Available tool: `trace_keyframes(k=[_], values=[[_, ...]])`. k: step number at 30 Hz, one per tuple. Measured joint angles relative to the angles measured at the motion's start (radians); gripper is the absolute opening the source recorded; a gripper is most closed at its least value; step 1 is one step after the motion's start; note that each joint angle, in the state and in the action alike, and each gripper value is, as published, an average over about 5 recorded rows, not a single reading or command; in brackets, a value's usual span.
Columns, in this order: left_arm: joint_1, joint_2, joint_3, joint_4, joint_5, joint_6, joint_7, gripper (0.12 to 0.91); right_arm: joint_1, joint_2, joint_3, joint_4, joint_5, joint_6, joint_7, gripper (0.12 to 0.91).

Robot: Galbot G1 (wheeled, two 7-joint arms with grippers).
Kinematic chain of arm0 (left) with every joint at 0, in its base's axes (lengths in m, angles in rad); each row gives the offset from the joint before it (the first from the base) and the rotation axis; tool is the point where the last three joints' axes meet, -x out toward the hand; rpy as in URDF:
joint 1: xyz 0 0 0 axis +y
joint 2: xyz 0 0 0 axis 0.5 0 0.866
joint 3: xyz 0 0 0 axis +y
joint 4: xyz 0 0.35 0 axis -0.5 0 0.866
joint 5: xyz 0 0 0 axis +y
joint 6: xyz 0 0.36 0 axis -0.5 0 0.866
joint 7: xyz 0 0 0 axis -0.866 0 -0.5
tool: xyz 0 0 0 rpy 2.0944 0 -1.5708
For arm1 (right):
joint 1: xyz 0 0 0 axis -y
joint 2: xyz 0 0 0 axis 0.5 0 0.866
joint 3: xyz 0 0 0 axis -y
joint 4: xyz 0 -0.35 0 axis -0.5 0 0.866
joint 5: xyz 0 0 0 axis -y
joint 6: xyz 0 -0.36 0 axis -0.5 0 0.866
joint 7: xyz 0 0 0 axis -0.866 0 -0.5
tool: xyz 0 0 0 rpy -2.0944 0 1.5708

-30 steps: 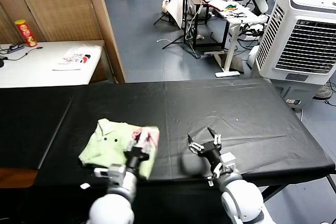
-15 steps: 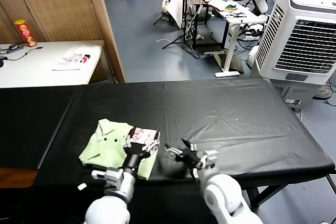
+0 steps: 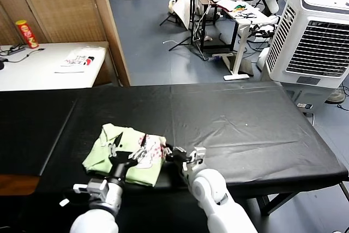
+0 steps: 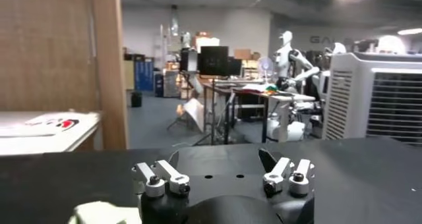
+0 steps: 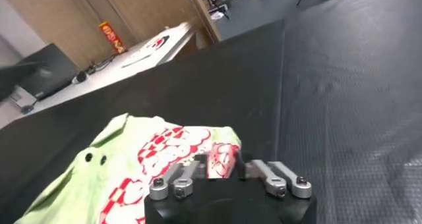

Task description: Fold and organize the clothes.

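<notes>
T-shirt (image 3: 126, 154) lies folded flat near the worktop's (image 3: 245, 129) front edge, left of centre; left tool (image 3: 124, 151) gapes above it; right tool (image 3: 175, 153) pinches its checkered edge; left wrist: fingers spread, empty; right wrist: fabric between narrowed fingers; a shallow pinch could slip.
</notes>
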Motion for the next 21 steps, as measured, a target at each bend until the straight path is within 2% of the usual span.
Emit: trace_keyframes(k=[2,4,8,12,14,16,18,21], values=[[0.006,0.001,-0.009,-0.002,-0.004,-0.006,0.000,0.798,0.014,-0.005,0.003,-0.016,-0.009,0.007,-0.014,0.149],[0.012,0.002,-0.017,-0.002,-0.003,-0.018,0.000,0.798,0.029,-0.014,0.006,-0.032,-0.035,0.022,-0.035,0.123],[0.026,0.005,-0.027,0.007,0.007,-0.061,-0.001,0.798,0.076,-0.051,0.012,-0.074,-0.152,0.097,-0.116,0.122],[0.041,0.015,-0.033,0.028,0.034,-0.131,-0.001,0.798,0.132,-0.110,0.016,-0.122,-0.300,0.190,-0.210,0.144],[0.048,0.021,-0.036,0.042,0.044,-0.171,0.002,0.798,0.147,-0.146,0.022,-0.132,-0.347,0.222,-0.246,0.212],[0.055,0.026,-0.041,0.056,0.044,-0.205,0.009,0.798,0.145,-0.182,0.030,-0.124,-0.371,0.240,-0.260,0.324],[0.061,0.029,-0.045,0.069,0.036,-0.222,0.014,0.798,0.125,-0.217,0.043,-0.097,-0.389,0.252,-0.248,0.424],[0.068,0.033,-0.044,0.078,0.015,-0.202,-0.002,0.798,0.061,-0.259,0.067,-0.027,-0.409,0.267,-0.197,0.591]])
